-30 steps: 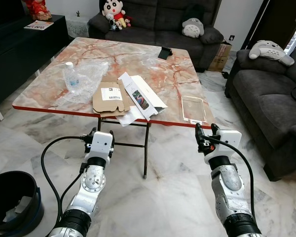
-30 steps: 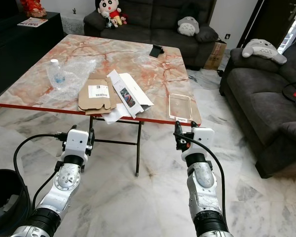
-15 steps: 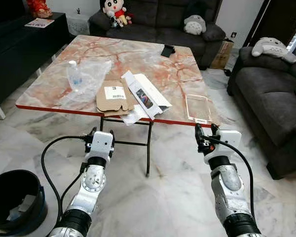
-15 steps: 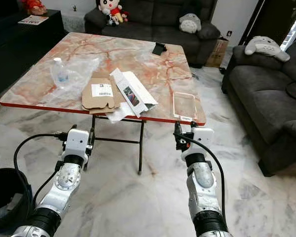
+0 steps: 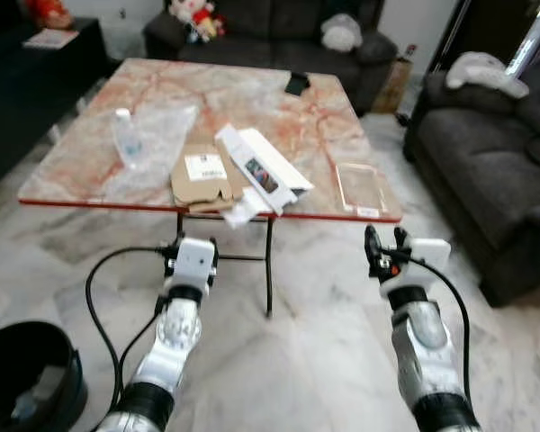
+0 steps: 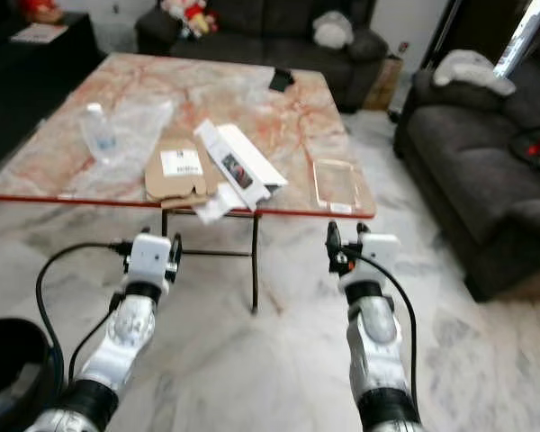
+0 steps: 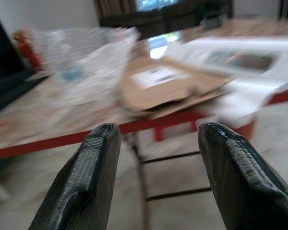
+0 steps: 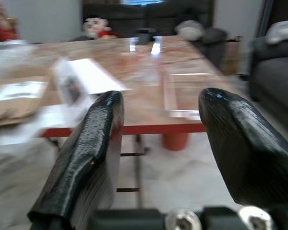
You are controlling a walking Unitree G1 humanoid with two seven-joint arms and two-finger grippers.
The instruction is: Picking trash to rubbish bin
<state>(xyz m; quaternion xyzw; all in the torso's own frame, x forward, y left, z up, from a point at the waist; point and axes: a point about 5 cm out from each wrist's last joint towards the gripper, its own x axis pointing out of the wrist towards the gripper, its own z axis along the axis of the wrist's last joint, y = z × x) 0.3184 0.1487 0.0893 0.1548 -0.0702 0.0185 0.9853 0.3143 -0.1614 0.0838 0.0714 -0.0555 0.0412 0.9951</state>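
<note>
Trash lies on the marble table (image 5: pixel 252 99): a clear plastic bottle (image 5: pixel 123 135) against crumpled plastic wrap (image 5: pixel 166 130), a flat cardboard piece (image 5: pixel 202 177), a long white box (image 5: pixel 261 166) over white paper (image 5: pixel 238 209), and a clear plastic tray (image 5: pixel 364 187) near the right front corner. The black rubbish bin (image 5: pixel 22 369) stands on the floor at lower left. My left gripper (image 5: pixel 192 243) is open below the table's front edge, facing the cardboard (image 7: pixel 168 81). My right gripper (image 5: pixel 384 238) is open too, just below the clear tray (image 8: pixel 182 93). Both hold nothing.
A small black object (image 5: pixel 296 83) lies at the table's far side. Dark sofas stand behind the table (image 5: pixel 270 36) and to the right (image 5: pixel 486 153), with plush toys on them. A dark cabinet (image 5: pixel 18 72) runs along the left. Marble floor surrounds the table's legs.
The whole picture has shifted and blurred, so the camera has moved. Both arms keep the same pose with open grippers. Nothing on the table has moved.
</note>
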